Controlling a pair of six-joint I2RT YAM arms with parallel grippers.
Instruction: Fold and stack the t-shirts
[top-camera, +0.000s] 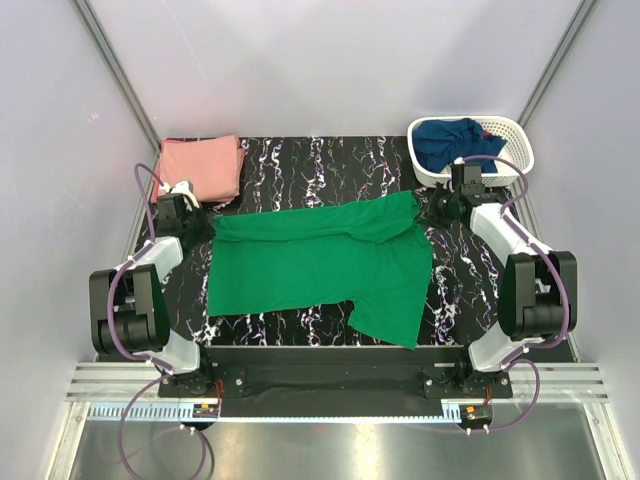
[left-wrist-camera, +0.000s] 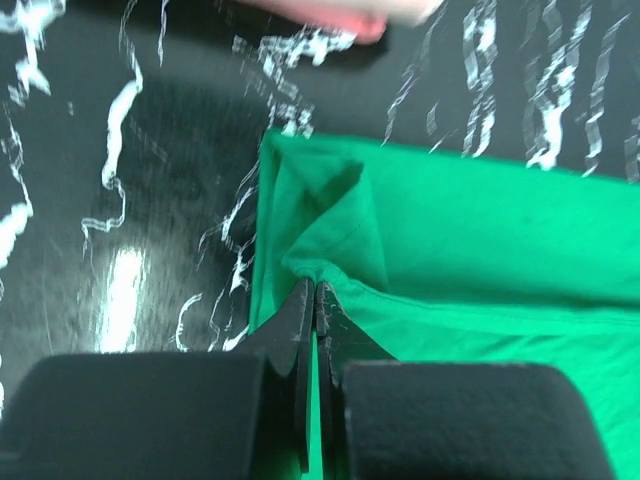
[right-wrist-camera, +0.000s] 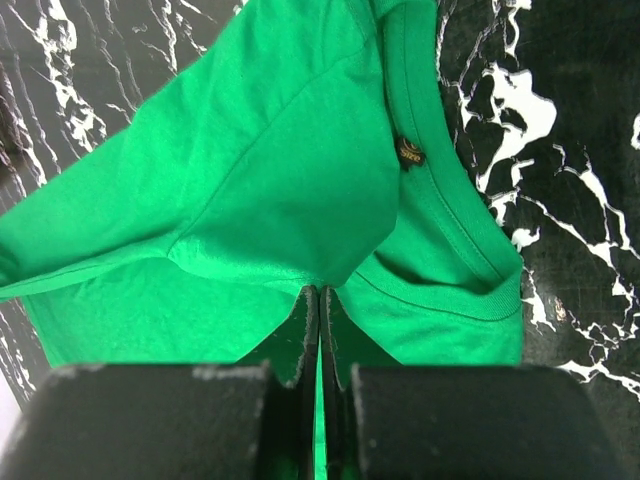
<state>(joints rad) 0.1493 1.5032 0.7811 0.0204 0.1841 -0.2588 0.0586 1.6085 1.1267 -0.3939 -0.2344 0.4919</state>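
The bright green t-shirt (top-camera: 320, 265) lies spread across the black marbled table, partly folded lengthwise. My left gripper (top-camera: 200, 226) is shut on its left edge; the left wrist view shows the green cloth (left-wrist-camera: 470, 250) pinched between the fingers (left-wrist-camera: 298, 310). My right gripper (top-camera: 432, 208) is shut on the shirt's right end by the collar; the right wrist view shows the cloth (right-wrist-camera: 260, 170) and collar label (right-wrist-camera: 408, 152). The salmon pink t-shirt (top-camera: 203, 167) lies folded at the back left. The dark navy t-shirt (top-camera: 448, 142) sits crumpled in the white basket (top-camera: 515, 140).
The white lattice basket stands at the back right corner, just behind my right arm. The black marbled table (top-camera: 320, 165) shows bare between the pink shirt and the basket. Grey walls close in on both sides.
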